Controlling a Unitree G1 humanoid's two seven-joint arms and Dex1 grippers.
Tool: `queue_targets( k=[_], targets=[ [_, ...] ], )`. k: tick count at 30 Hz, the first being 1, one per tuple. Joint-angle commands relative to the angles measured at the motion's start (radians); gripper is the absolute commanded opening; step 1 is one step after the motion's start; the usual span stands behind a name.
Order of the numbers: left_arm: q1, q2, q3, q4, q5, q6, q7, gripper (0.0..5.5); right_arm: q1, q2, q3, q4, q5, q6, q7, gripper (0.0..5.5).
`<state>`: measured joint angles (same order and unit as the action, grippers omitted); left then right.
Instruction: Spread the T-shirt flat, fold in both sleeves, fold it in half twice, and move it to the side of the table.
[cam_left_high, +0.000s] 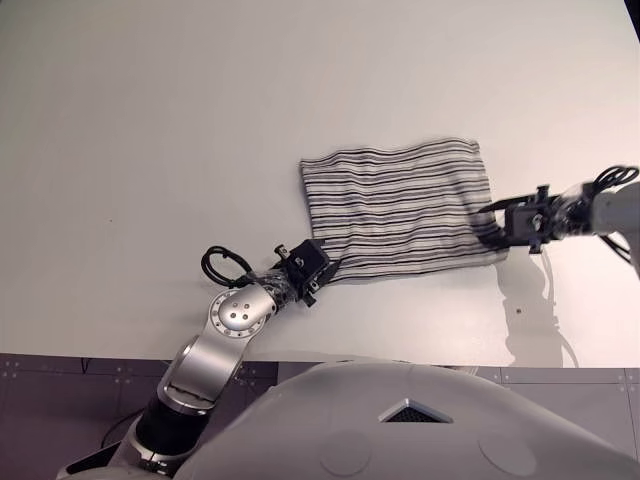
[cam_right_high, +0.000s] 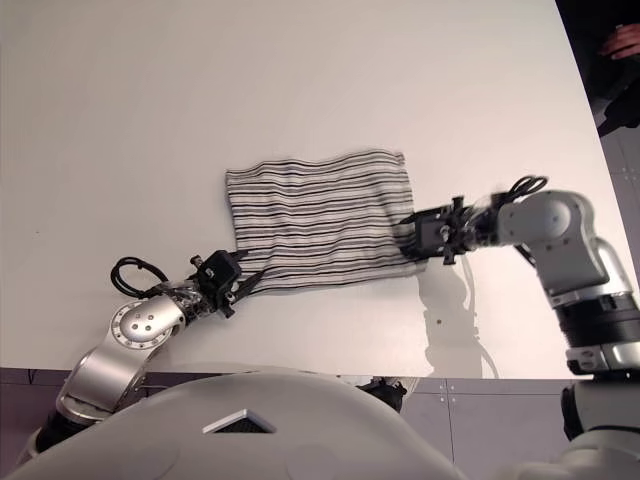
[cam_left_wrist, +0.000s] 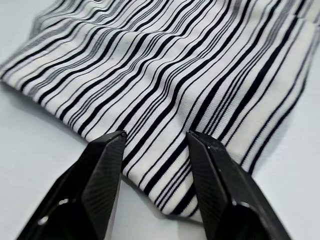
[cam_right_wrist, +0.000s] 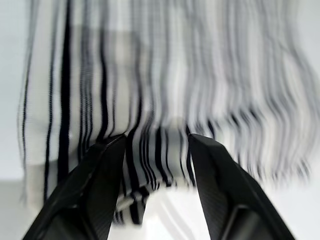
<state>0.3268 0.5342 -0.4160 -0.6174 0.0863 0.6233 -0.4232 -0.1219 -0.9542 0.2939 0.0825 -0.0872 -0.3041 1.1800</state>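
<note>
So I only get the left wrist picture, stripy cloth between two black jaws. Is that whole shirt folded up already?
Observer: From the head camera, the shirt is a rough rectangle lying on the white table, no sleeves showing.
Operator: Where's the other arm?
Observer: The right jaws are at the shirt's right edge, close to its near corner.
Operator: Are they clamped?
Observer: No, the right wrist view shows them apart, the shirt's edge between them.
</note>
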Motion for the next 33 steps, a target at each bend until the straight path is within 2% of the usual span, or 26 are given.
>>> queue_targets(
  k=[1, 5, 7, 9, 12, 14, 17, 20, 22, 25, 29, 31, 33],
  targets=[
    [-0.058, 0.09, 0.019, 0.133, 0.068, -0.01, -0.023, 2.24, 0.112, -0.044, 0.03, -0.091, -0.026, -0.012, 0.024, 2.31],
    [-0.169, 0.111, 0.083, 0.303, 0.07, -0.089, -0.026, 2.24, 0.193, 0.011, 0.075, -0.317, 0.034, 0.11, 0.012, 2.31],
    [-0.268, 0.13, 0.117, 0.437, 0.092, -0.166, -0.02, 2.24, 0.201, 0.083, 0.097, -0.423, 0.042, 0.21, -0.046, 2.31],
    [-0.351, 0.107, 0.131, 0.522, 0.095, -0.238, -0.01, 2.24, 0.168, 0.16, 0.103, -0.475, 0.054, 0.289, -0.099, 2.31],
    [-0.434, 0.047, 0.191, 0.566, 0.081, -0.296, 0.049, 2.24, 0.056, 0.244, 0.038, -0.541, 0.18, 0.446, -0.139, 2.31],
    [-0.415, 0.03, 0.291, 0.513, 0.018, -0.31, 0.061, 2.24, -0.049, 0.257, -0.026, -0.474, 0.217, 0.505, -0.16, 2.31],
    [-0.341, 0.037, 0.38, 0.412, -0.041, -0.307, 0.038, 2.24, -0.171, 0.3, 0.012, -0.192, 0.036, 0.408, -0.299, 2.31],
    [-0.302, 0.039, 0.409, 0.369, -0.05, -0.28, 0.03, 2.24, -0.173, 0.284, 0.076, 0.008, -0.109, 0.266, -0.376, 2.31],
    [-0.247, 0.011, 0.446, 0.312, -0.069, -0.235, 0.05, 2.24, -0.123, 0.241, 0.104, 0.06, -0.142, 0.185, -0.35, 2.31],
    [-0.127, -0.057, 0.471, 0.207, -0.093, -0.172, 0.092, 2.24, 0.01, 0.164, 0.13, -0.047, -0.113, 0.128, -0.253, 2.31],
    [0.007, -0.068, 0.473, 0.118, -0.073, -0.139, 0.099, 2.24, 0.167, 0.072, 0.108, -0.427, 0.085, 0.259, -0.127, 2.31],
    [0.03, -0.057, 0.49, 0.115, -0.068, -0.132, 0.096, 2.24, 0.162, 0.092, 0.085, -0.544, 0.148, 0.36, -0.127, 2.31],
    [0.031, -0.054, 0.497, 0.121, -0.062, -0.13, 0.098, 2.24, 0.087, 0.129, 0.042, -0.536, 0.162, 0.433, -0.159, 2.31]
  ],
)
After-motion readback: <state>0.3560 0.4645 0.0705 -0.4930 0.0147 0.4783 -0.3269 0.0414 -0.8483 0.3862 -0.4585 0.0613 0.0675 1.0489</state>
